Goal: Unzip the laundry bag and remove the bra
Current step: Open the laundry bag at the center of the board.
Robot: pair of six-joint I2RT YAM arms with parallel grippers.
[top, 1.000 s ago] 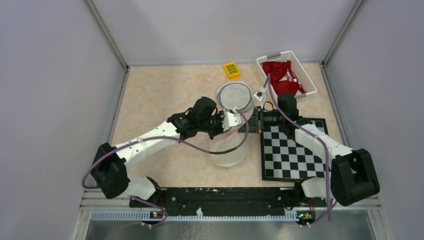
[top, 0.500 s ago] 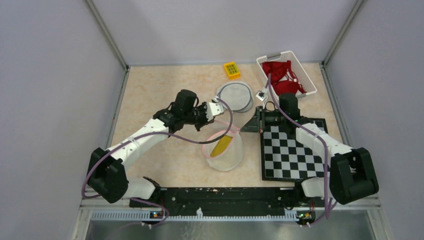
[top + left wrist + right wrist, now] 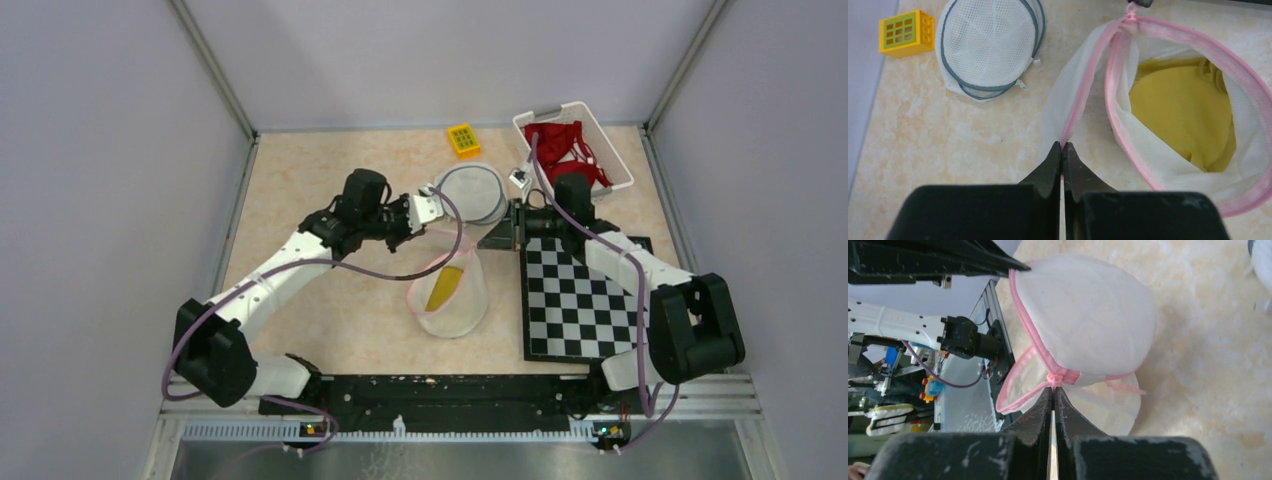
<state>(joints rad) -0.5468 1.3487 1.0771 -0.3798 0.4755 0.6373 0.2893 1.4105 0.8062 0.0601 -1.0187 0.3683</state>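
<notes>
At the bag (image 3: 460,315) mouth, left gripper (image 3: 1062,145) and right gripper (image 3: 1053,389) clamp its zipper (image 3: 1084,102); overstretching could slip either grip.

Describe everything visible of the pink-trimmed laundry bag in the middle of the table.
The laundry bag is an open, cone-shaped sack of white mesh edged by a pink zipper, held up over the beige table between the arms. The zipper is mostly undone; the mouth gapes, showing a yellow garment inside. The left end effector pinches the pink edge at one end, the right end effector at the opposite end.
</notes>
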